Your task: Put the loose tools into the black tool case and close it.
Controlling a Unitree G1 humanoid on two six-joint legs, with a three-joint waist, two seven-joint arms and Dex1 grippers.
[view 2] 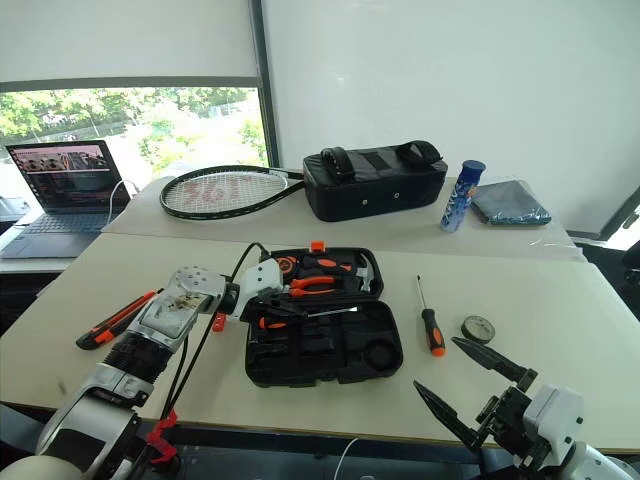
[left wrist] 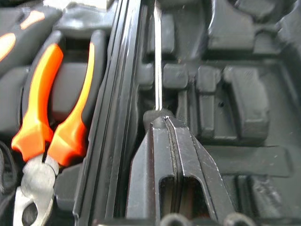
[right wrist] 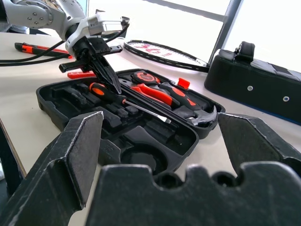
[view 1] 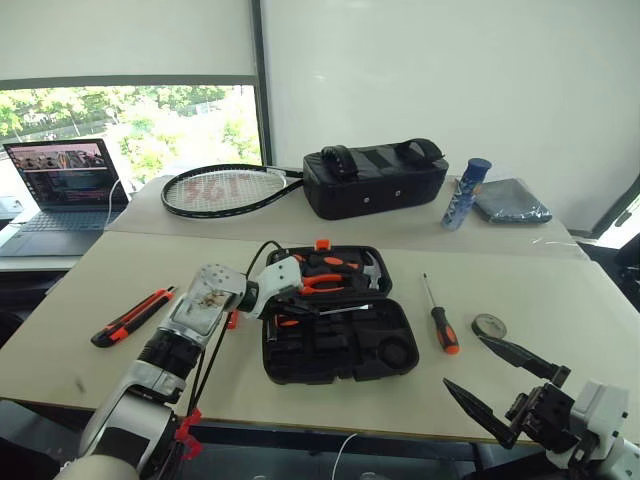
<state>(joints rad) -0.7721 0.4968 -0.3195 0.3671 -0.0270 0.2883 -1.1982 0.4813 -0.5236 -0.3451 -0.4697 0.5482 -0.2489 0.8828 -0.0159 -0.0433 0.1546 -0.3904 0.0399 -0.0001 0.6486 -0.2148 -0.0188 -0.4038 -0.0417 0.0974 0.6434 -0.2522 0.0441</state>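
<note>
A flat black plastic hinged tool case [view 1: 335, 335] is seen lying open on the pale worktop [view 1: 520, 380], with its small orange latch on the far edge. Orange-handled pliers [left wrist: 51, 122] and a steel-headed hammer [right wrist: 203, 116] are seated in the far half of the case. The left gripper [right wrist: 113, 84] is reached in over the case from its left side, the forearm bent across and the tip angled down into the near half; its jaws are pressed shut on the collar of an orange-and-black-handled screwdriver [right wrist: 123, 100], which is laid along the case near the hinge line with its steel shaft pointing toward the hammer. A second orange-and-black-handled screwdriver [view 1: 438, 318] is left on the worktop just right of the case, and a small grey tape roll [view 1: 489, 326] lies further right of it. A long orange-black utility knife [view 1: 133, 316] lies well to the left of the case. The right gripper [view 1: 495, 380] is held low, near the worktop's front edge to the right of the case, with its jaws spread wide and nothing between them.
</note>
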